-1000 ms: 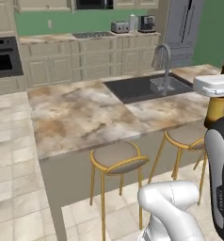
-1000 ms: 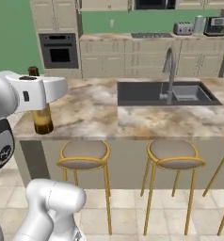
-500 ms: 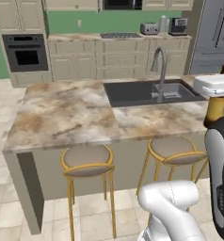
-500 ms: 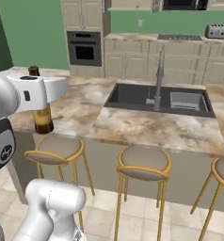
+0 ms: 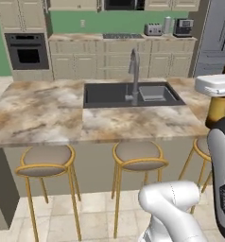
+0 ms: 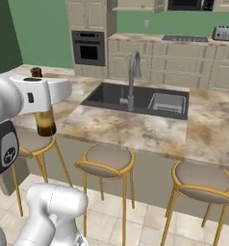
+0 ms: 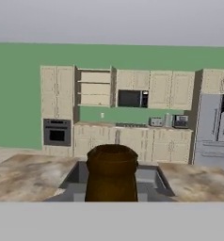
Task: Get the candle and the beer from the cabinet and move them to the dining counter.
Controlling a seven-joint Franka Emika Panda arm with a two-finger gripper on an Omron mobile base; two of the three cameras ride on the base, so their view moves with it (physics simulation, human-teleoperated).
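White glossy arm (image 6: 54, 206) w/ rounded segments — dark grey joint covers, small white markings.

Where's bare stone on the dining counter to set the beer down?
Widest bare patch: dining counter left of the sink. A narrower strip runs between sink and the front edge above the stools. Tightest around the tap. The gripper holds the beer.

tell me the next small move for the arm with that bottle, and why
Probably carry the beer forward over the dining counter and lower it onto bare stone short of the sink. The gripper is shut on the bottle's neck, and in the right base view the bottle hangs at the counter's near edge above a stool, not yet resting on anything.
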